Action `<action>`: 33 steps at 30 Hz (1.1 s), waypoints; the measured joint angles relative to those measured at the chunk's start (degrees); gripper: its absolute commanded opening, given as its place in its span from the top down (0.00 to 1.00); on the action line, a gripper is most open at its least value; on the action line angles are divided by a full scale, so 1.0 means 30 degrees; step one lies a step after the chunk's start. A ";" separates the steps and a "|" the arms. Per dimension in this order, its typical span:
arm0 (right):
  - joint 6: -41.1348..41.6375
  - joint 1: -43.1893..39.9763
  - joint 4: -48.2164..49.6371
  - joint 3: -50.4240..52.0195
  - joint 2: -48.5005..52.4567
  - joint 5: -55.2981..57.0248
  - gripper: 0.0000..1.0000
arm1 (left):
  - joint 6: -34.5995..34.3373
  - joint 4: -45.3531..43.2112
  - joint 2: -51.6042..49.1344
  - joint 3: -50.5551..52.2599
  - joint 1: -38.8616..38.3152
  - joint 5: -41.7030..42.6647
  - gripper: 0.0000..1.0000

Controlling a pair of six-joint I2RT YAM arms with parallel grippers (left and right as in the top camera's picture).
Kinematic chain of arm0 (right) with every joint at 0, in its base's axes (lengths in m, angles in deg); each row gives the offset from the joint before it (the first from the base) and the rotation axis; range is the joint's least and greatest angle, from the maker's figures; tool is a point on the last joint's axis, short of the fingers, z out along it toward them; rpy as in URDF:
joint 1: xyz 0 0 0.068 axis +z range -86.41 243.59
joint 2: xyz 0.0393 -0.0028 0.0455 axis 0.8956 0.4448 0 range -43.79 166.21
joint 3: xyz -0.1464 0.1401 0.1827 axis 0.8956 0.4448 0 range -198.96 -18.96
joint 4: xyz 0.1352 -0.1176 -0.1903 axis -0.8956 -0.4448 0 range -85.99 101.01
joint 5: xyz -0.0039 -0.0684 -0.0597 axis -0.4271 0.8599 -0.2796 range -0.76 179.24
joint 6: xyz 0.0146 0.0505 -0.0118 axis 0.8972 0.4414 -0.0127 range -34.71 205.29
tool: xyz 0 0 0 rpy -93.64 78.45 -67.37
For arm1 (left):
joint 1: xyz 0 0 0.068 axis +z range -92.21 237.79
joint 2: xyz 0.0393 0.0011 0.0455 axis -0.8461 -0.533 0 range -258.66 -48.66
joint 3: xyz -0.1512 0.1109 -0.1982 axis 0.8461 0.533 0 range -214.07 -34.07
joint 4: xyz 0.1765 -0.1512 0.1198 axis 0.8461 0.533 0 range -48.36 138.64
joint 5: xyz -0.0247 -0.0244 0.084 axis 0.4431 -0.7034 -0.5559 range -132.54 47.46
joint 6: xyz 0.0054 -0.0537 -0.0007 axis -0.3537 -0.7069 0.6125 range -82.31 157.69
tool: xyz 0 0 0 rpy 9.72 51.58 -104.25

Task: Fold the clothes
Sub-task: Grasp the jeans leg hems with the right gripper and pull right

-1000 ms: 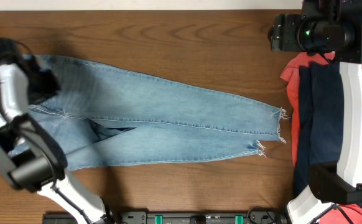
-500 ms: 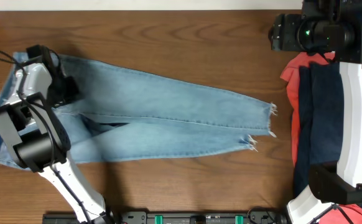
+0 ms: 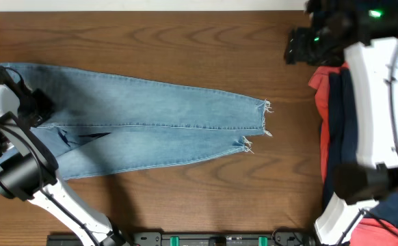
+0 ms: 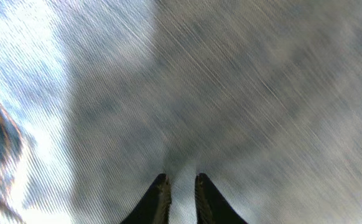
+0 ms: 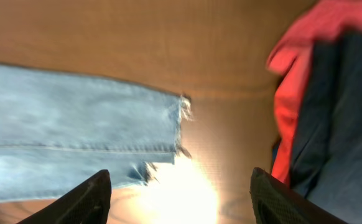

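Note:
Light blue denim jeans (image 3: 158, 119) lie flat across the wooden table (image 3: 185, 34), waist at the far left, frayed hems (image 3: 264, 126) toward the right. My left gripper (image 3: 35, 109) is at the waist end, shut on the denim. The left wrist view shows only denim (image 4: 231, 93), pinched between the nearly closed fingers (image 4: 181, 180). My right gripper (image 3: 296, 46) is open and empty, held above the bare table to the right of the hems. In the right wrist view its fingers (image 5: 181, 186) are wide apart, with the jeans' hems (image 5: 168, 124) just ahead.
A pile of garments lies at the right edge: a coral-red one (image 3: 317, 80) under a navy one (image 3: 346, 137). Both show in the right wrist view, red (image 5: 290, 106) and navy (image 5: 343, 112). A black rail (image 3: 219, 239) runs along the front edge.
The left gripper has pulled the jeans leftward; the hems slid well to the left. The right arm has swung toward the left, over the table near the hems.

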 measured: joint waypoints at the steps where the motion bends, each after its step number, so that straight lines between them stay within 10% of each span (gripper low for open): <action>1: 0.0036 0.0000 0.0073 0.0525 0.0437 0.0000 0.31 | -0.0007 0.0393 0.0597 0.0073 -0.0124 0.0087 0.74; 20: -0.2688 0.0000 0.6368 0.8794 0.5938 -0.4728 0.35 | 0.0102 0.7067 1.5817 0.0044 -0.3854 0.0554 0.45; 24: -0.2885 -0.0007 0.8247 1.0360 0.5931 -0.5676 0.52 | 0.0109 0.8342 1.7165 0.0044 -0.4350 0.0554 0.44; 29: -0.2732 -0.0007 1.0499 1.0979 0.5872 -0.6535 0.99 | 0.0109 0.9522 1.7945 0.0044 -0.4459 0.0546 0.44; 33: -0.2484 -0.0087 1.2553 1.0972 0.5938 -0.6798 0.99 | 0.0102 1.0185 1.7937 0.0044 -0.4459 0.0546 0.45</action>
